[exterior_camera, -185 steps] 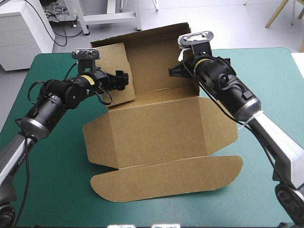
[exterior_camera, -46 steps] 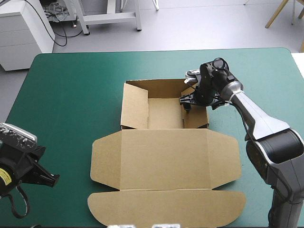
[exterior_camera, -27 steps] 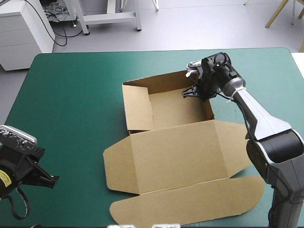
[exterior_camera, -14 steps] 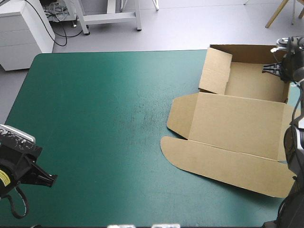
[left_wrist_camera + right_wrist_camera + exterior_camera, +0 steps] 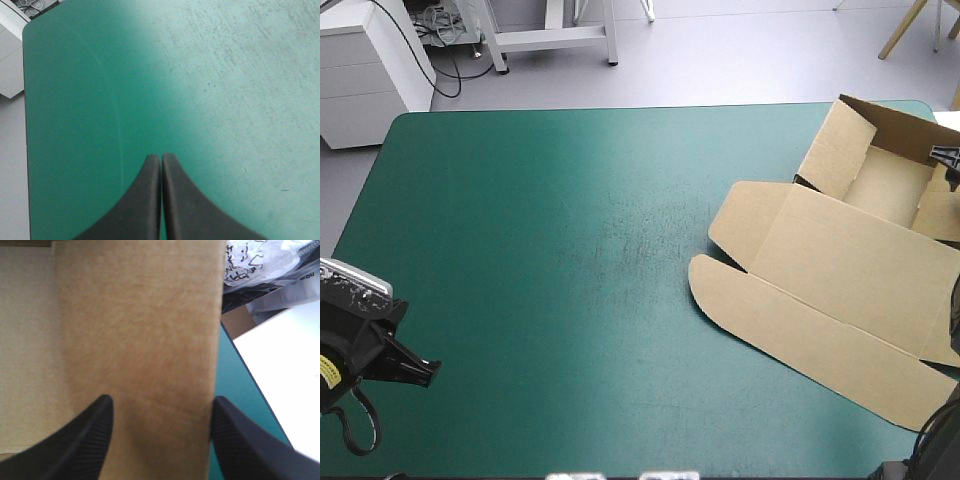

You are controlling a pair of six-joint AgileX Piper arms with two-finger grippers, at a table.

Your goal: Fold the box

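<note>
Only wrist views show it: left jaws clenched, right jaws released astride box (image 5: 135, 330) wall.

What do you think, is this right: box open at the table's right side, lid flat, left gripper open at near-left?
No: the left gripper is shut, closed into one pointed arch, per the left wrist view. The box is at the right, lid flat, as stated.

The teal-green cover (image 5: 520, 200) bears faint scuffs (image 5: 632, 246) near its middle.
</note>
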